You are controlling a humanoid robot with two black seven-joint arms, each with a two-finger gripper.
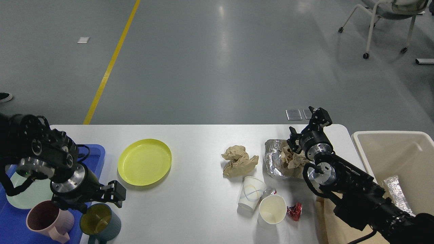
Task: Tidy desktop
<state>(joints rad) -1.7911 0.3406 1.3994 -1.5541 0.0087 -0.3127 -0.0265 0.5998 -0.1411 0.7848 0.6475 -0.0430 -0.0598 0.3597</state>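
The white, matte desktop [203, 210] is filling the lower view, littered with cups and crumpled paper; the left gripper [98, 200] and right gripper [307, 123] are both hovering spread, grasping nothing

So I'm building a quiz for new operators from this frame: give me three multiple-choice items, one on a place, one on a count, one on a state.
1. Where is the yellow plate?
A. on the blue tray
B. on the desktop
C. in the beige bin

2. How many paper cups lie near the table's front edge?
A. two
B. four
C. none

3. How do the right tool's fingers stand?
A. clamped on foil
B. apart, holding nothing
C. gripping a cup

Key: 1 B, the plate rests on the desktop, right of the blue tray. 2 A, one patterned cup and one plain cup. 3 B, the right tool shows spread fingers above the foil.
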